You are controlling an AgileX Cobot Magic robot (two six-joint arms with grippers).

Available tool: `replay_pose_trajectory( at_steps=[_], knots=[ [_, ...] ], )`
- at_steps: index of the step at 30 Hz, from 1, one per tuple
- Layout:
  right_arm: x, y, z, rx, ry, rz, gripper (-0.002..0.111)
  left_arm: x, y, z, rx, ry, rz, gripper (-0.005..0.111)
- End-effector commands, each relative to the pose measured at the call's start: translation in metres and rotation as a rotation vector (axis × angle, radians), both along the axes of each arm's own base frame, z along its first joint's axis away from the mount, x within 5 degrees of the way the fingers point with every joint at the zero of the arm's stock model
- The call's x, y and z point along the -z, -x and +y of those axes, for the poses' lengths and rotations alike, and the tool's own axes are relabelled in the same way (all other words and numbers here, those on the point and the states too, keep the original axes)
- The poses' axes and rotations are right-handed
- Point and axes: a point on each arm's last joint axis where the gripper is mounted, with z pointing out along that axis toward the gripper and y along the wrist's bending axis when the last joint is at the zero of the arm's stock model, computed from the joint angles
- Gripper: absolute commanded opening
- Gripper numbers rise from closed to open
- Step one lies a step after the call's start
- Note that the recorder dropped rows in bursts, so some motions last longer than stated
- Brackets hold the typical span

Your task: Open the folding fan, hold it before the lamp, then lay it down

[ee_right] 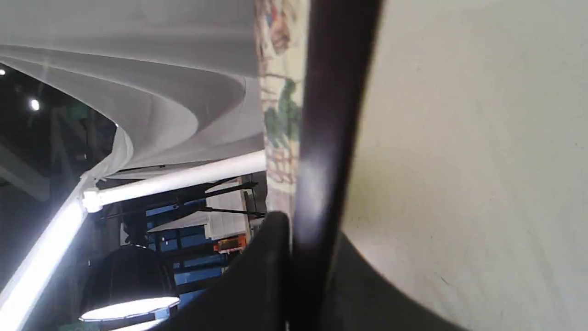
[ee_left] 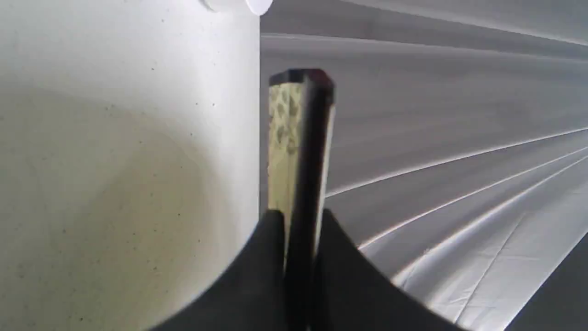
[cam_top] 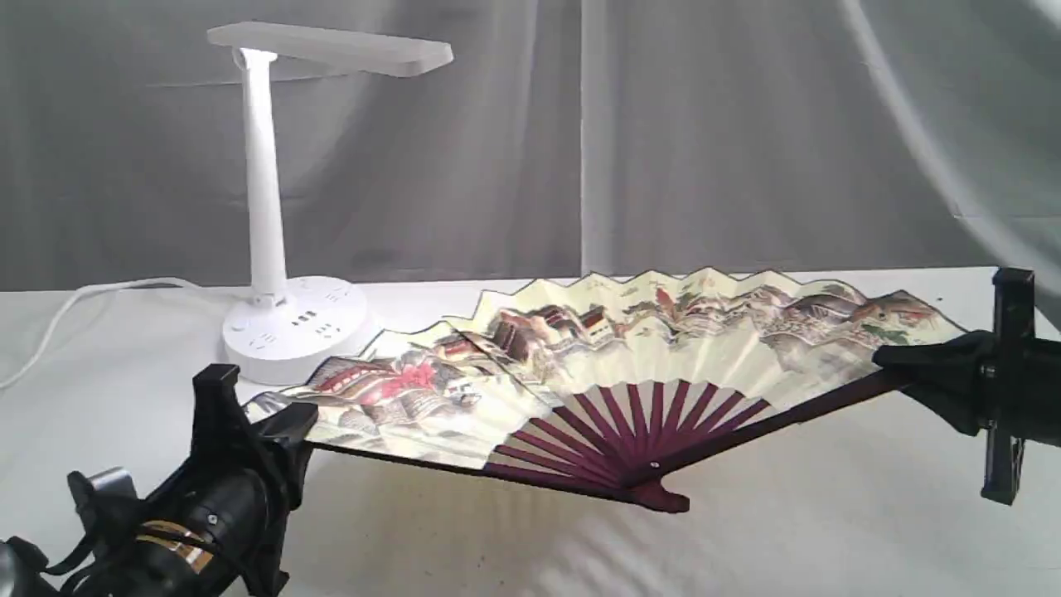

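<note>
- The folding fan is spread to its full arc, painted side toward the exterior camera and leaning back, so opening it looks done.
- It hangs low over the table, to the right of the lamp, its left tip overlapping the lamp's round base in the exterior view. I judge this is either the showing step held low or the way down to laying it flat.
- Its pivot may rest on the cloth, but that view does not settle it.
- The left gripper is pressed onto the left outer rib; the wrist view shows both jaws tight against the dark wood.
- The right gripper pinches the right outer rib the same way.
- What remains is to set the fan flat and let go at both ends.
- A grey curtain closes off the back of the room.
- The table wears a white, slightly creased cloth.
- A white cord runs from the lamp base off to the left.
</note>
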Motion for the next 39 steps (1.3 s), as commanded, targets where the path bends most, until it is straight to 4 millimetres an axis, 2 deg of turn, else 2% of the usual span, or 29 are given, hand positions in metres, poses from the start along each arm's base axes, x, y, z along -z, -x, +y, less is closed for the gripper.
replay_pose_trajectory(
  at_steps=[1,8,27,31,35,39],
  knots=[
    [0.001,0.004,-0.010,0.010,0.047,-0.022,0.000,-0.005,-0.001,0.011,-0.126,0.071,-0.016,0.000],
    [0.001,0.006,-0.018,0.040,0.033,-0.006,0.000,-0.005,-0.002,0.019,-0.222,0.095,-0.013,0.000],
    [-0.004,0.004,-0.019,0.060,-0.014,-0.032,0.000,-0.009,-0.008,0.019,-0.256,0.120,-0.034,0.000],
    [-0.004,0.004,-0.018,0.060,-0.015,-0.033,0.000,-0.017,-0.008,0.020,-0.267,0.132,-0.055,0.000],
    [-0.005,0.001,-0.011,0.048,-0.021,-0.035,0.000,-0.030,-0.008,0.025,-0.322,0.161,-0.089,0.000],
    [-0.006,-0.004,0.009,0.002,-0.029,-0.037,0.000,-0.038,-0.003,0.029,-0.341,0.172,-0.102,0.000]
  ],
)
